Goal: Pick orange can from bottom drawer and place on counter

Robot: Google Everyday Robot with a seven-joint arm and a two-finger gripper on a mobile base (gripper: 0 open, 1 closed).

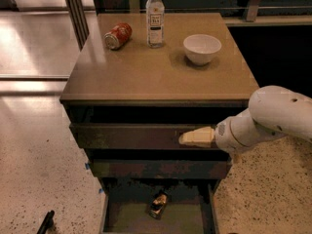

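The orange can (158, 204) lies in the open bottom drawer (122, 218), on its olive-green floor, near the middle. It is small, dark orange-brown with shiny patches. The counter (156, 67) is the tan glossy top of the dark cabinet. My gripper (187, 138) is at the end of the white arm that reaches in from the right. It hangs in front of the upper drawer front, well above the can and a little to its right. It holds nothing that I can see.
On the counter stand a water bottle (155, 17), a white bowl (202, 48) and a red-orange can (118, 35) lying on its side. Two wider drawer fronts (126, 136) sit above the open drawer. Speckled floor lies to the left and right.
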